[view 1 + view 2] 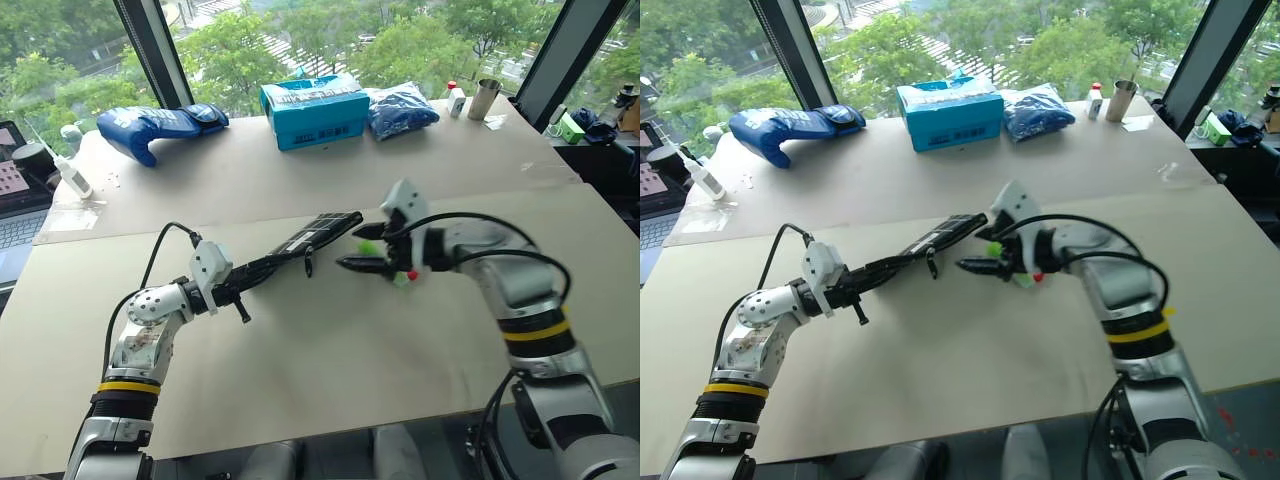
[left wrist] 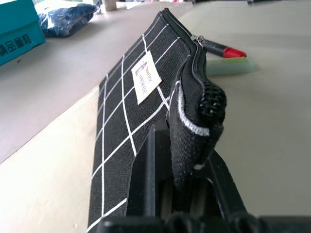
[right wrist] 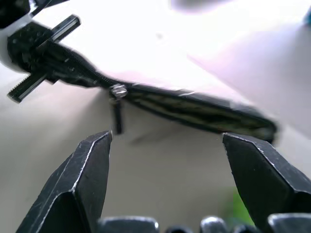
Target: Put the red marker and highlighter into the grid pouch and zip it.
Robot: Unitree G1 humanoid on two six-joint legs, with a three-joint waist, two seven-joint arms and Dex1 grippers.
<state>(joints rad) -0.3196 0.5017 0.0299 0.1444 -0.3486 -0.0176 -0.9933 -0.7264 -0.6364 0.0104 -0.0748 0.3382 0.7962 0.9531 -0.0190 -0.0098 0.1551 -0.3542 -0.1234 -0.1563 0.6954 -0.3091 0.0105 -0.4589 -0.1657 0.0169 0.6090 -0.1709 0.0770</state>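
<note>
My left gripper is shut on one end of the grid pouch, black with white grid lines, and holds it tilted up off the table. The pouch's white label faces the left wrist view. Its zipper slider, with a strap hanging from it, sits partway along the top edge. My right gripper hovers open just past the pouch's far end, with nothing between its fingers. Below it on the table lie the red marker and the green highlighter, side by side.
At the back of the table are a teal box, a blue plastic bag, a blue glove-shaped thing, a small bottle and a metal cup. A laptop and a white squeeze bottle stand at the far left.
</note>
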